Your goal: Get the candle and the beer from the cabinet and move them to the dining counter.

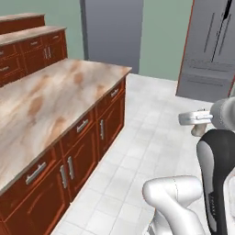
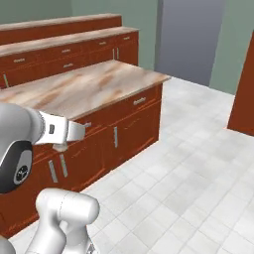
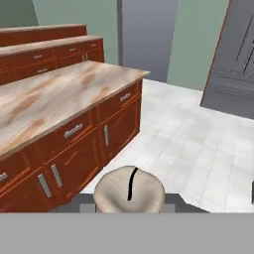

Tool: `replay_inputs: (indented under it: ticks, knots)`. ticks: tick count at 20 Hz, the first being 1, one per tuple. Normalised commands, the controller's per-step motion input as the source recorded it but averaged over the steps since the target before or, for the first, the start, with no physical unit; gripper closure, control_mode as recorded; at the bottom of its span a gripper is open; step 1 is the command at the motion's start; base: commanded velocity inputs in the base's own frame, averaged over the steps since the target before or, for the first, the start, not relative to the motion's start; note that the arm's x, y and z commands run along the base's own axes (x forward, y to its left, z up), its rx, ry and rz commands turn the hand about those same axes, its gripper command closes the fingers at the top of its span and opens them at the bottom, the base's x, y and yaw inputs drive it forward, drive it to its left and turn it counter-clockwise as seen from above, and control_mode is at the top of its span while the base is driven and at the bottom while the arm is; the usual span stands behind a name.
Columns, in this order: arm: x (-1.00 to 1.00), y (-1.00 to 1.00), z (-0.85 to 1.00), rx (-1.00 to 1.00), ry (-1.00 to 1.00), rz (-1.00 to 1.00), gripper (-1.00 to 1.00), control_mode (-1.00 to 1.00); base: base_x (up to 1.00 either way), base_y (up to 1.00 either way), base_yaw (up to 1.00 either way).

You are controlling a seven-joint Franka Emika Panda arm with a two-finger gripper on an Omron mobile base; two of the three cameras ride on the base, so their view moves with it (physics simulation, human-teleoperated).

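One item was in the hand (image 1: pixel 196 120): the small pale grey-white stubby cylindrical candle (image 3: pixel 130 191), black wick showing on top. It sat low between the narrow-set jaws, which looked closed on it. The candle hung over the white tiled floor (image 1: pixel 151 137), well apart from the long beige-brown marbled stone table (image 1: pixel 50 98) on its red-brown wooden base of drawers and doors. Whether that table was the dining counter couldn't be told.

Risks from there, as judgement:
- Slip. The candle was short and smooth-sided, and how much of its body the jaws covered couldn't be seen. A sharp base turn or stop could work it loose, and a drop onto tile would probably mean a roll-away.
- Edge strike. The candle rode below the hand in the left base view. Too low an approach could knock its bottom against the table's edge.
- Tip on release. Letting go above the surface or at a tilt could topple it, and a cylinder would roll on smooth stone.
- Sweep. The arm stuck out forward, so a tight turn near the grey panelled unit (image 1: pixel 211 55) risked a clip.
- Wrong surface, given several similar tops nearby.

Zero readable text: no brand, label or writing on the candle, the table or the grey unit.
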Motion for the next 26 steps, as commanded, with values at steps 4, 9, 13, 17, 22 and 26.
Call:
replay_inputs:
  ticks: [4,9,13,17,22,26]
  knots:
    - [0.00,0.00,0.00,0.00,0.00,0.00,1.00,1.00,0.02,0.16,0.58]
    - [0.00,0.00,0.00,0.00,0.00,0.00,1.00,1.00,-0.01,0.37,0.77]
    - [0.00,0.00,0.00,0.00,0.00,0.00,1.00,1.00,-0.10,0.07,1.00]
    - [0.00,0.00,0.00,0.00,0.00,0.00,1.00,1.00,-0.11,0.03,1.00]
    - [0.00,0.00,0.00,0.00,0.00,0.00,1.00,1.00,0.10,0.33,0.85]
    - [0.00,0.00,0.00,0.00,0.00,0.00,1.00,1.00,0.85,0.55,0.40]
